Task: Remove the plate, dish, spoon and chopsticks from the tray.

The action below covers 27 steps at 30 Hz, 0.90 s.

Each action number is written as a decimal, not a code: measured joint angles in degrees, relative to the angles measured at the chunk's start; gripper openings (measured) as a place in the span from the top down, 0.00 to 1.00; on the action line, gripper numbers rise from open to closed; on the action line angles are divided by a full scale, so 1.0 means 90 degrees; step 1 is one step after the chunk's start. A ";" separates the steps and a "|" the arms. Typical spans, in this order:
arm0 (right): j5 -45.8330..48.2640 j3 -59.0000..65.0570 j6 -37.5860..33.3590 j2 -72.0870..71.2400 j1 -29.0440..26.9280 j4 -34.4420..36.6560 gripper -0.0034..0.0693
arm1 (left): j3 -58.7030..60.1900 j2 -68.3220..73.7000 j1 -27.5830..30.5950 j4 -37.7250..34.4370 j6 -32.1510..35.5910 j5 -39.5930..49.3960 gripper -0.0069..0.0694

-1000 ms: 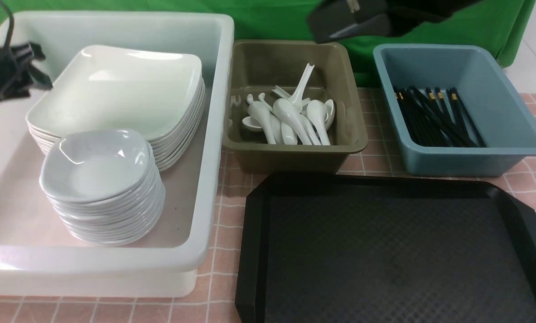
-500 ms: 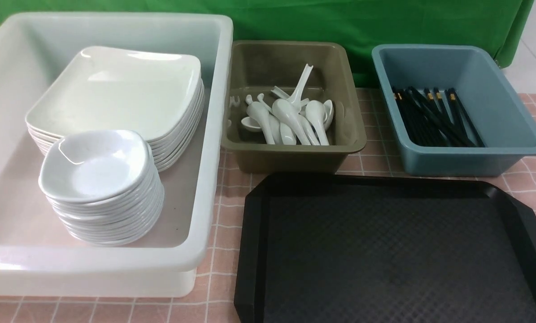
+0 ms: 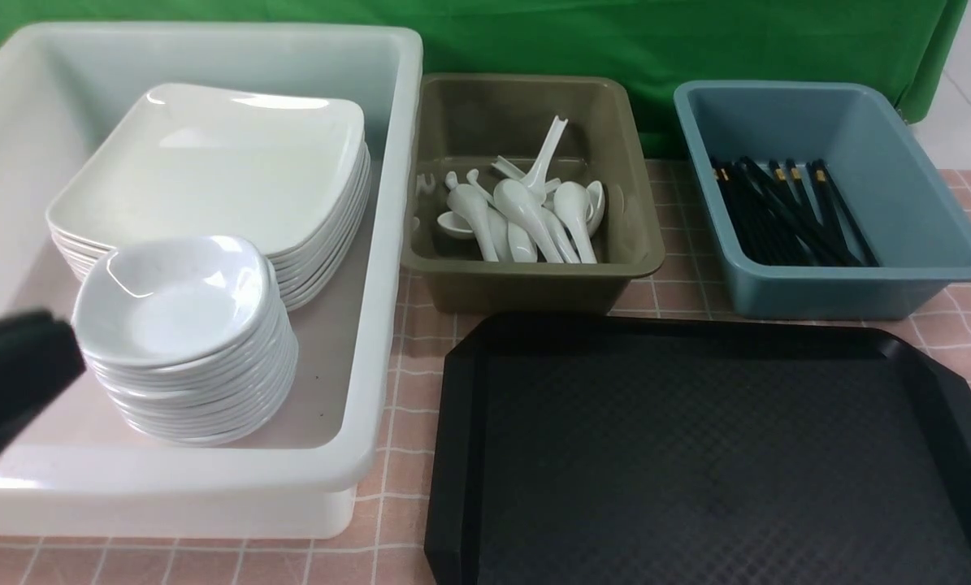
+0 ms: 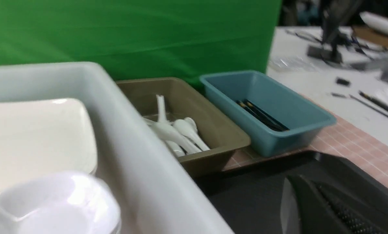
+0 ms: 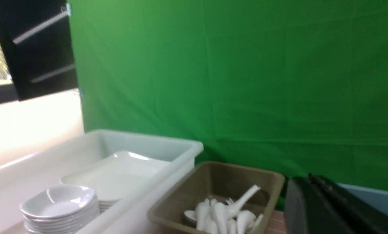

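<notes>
The black tray [image 3: 696, 455] lies at the front right with nothing on it. Large white plates [image 3: 209, 162] are stacked in the white tub [image 3: 387, 244], and a stack of small dishes [image 3: 176, 301] stands in front of them. White spoons [image 3: 526, 211] lie in the olive bin, black chopsticks [image 3: 786, 215] in the blue bin. My left gripper [image 3: 22, 366] shows blurred at the front left, beside the dish stack; its fingers [image 4: 310, 201] are shut on nothing. My right gripper [image 5: 314, 195] is outside the front view, also shut and holding nothing.
The olive bin [image 3: 534, 280] and the blue bin [image 3: 859, 284] stand side by side behind the tray on a pink checked cloth [image 3: 404, 357]. A green backdrop [image 3: 615, 41] closes the far side. The white tub's tall wall lies between the dishes and the tray.
A second ago both arms hung at the back of the front view, then left it. The left gripper has shut and now shows low at the front left.
</notes>
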 joint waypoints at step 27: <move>-0.0820 0.0531 0.0017 -0.0432 0.0000 -0.0066 0.78 | 0.0885 -0.0447 0.0000 0.2063 0.0064 -0.1220 0.91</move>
